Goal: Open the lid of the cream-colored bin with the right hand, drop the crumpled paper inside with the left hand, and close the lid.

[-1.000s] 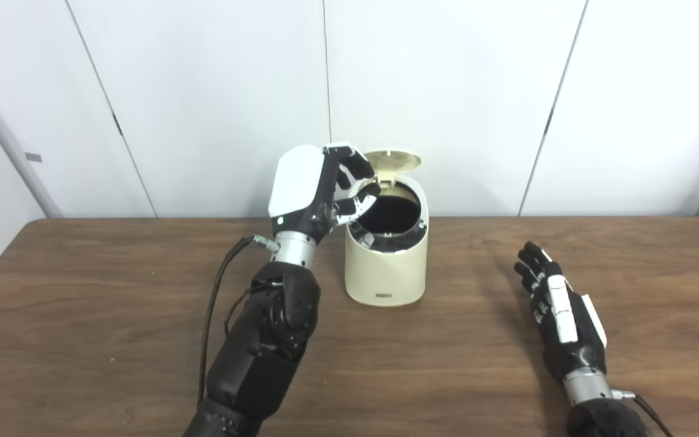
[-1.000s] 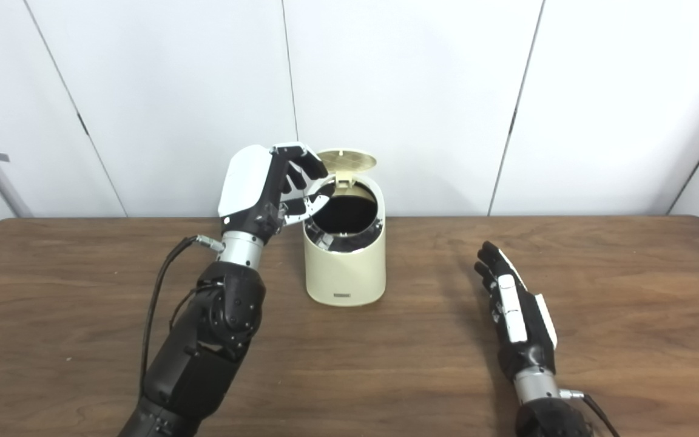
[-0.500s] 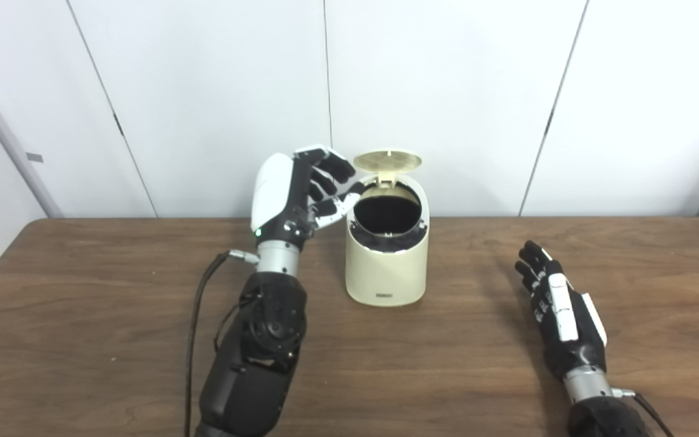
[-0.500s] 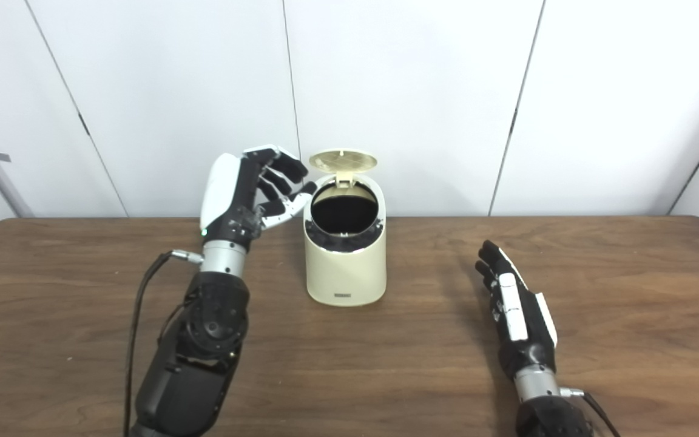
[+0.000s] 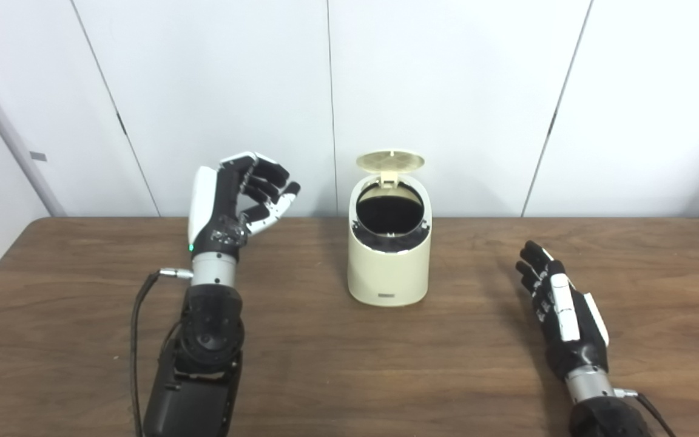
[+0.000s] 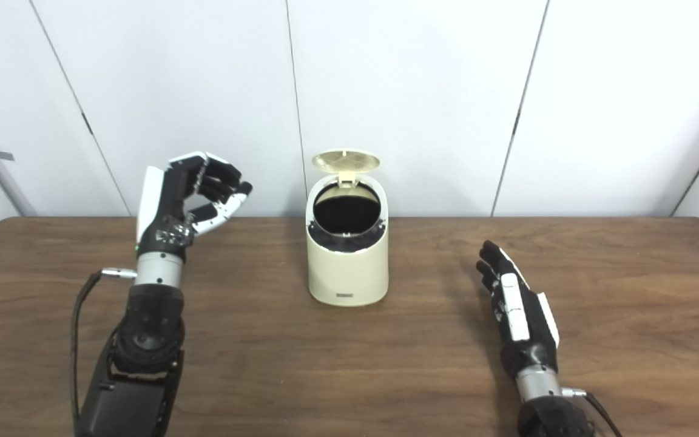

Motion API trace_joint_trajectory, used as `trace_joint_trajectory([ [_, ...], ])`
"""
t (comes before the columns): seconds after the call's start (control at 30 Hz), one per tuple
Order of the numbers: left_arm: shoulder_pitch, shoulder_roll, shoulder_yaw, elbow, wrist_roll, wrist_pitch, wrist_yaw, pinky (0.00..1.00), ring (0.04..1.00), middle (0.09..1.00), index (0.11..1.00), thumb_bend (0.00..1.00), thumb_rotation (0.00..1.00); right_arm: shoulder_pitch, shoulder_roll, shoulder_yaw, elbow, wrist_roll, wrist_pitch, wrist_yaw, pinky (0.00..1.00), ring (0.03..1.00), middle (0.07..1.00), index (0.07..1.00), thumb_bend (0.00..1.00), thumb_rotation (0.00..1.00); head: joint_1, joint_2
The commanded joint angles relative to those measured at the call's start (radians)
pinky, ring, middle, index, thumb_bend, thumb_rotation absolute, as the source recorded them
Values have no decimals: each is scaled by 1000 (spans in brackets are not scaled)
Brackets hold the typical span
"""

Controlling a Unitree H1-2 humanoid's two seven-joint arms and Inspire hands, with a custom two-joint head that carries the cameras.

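**Q:** Bin status and layout, left to right?

**A:** Cream-colored bin (image 5: 389, 261) stands upright near the middle of the wooden table (image 5: 82, 328), toward the back edge. Starting at the left: my left hand (image 5: 228, 200) is raised above the table, well apart from the bin, palm side turned toward it. Its fingers (image 5: 261, 179) are spread and loosely curled, and they hold nothing. A black cable (image 5: 137, 328) runs along the left forearm down to the table.

**Q:** Lid condition?

**A:** Lid (image 5: 390, 161) is swung up on its rear hinge and stands behind the round opening. The opening (image 5: 389, 212) is dark; I cannot tell what lies inside.

**Q:** Where is the crumpled paper?

**A:** It shows in neither view, not on the table and not in either hand.

**Q:** Right side?

**A:** My right hand (image 5: 559, 315) lies low over the table to the right of the bin, clear of it. Its fingers (image 5: 534, 267) are extended and pointing away from me, slightly apart, gripping nothing. White wall panels (image 5: 446, 91) stand behind the table.
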Motion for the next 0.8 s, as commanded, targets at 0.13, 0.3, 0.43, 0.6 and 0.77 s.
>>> trace_joint_trajectory([
  [0.13, 4, -7, 42, -24, -51, -23, 32, 376, 472, 512, 465, 478, 0, 42, 20, -2, 31, 5, -21, -1, 971, 912, 905, 871, 460, 892, 2, 0],
  [0.3, 39, 6, 73, -22, -101, -47, 22, 360, 466, 515, 481, 478, 0, 43, 26, -9, 30, 12, -26, -4, 967, 909, 891, 866, 439, 868, -5, -2],
  [0.43, 85, 33, 77, -24, -93, -63, 23, 440, 459, 497, 495, 501, 0, 47, 22, -5, 21, 9, -25, 2, 974, 912, 894, 875, 437, 886, -8, 0],
  [0.6, 128, 43, 78, -23, -126, -86, 12, 449, 507, 483, 509, 513, 0, 43, 21, -11, 28, 16, -33, 4, 969, 907, 891, 880, 437, 880, -11, -2],
  [0.77, 164, 44, 86, -45, -238, -70, -54, 556, 625, 669, 501, 500, 71, 51, 17, -12, 12, 16, -22, 4, 952, 904, 890, 880, 440, 884, -9, 6],
])
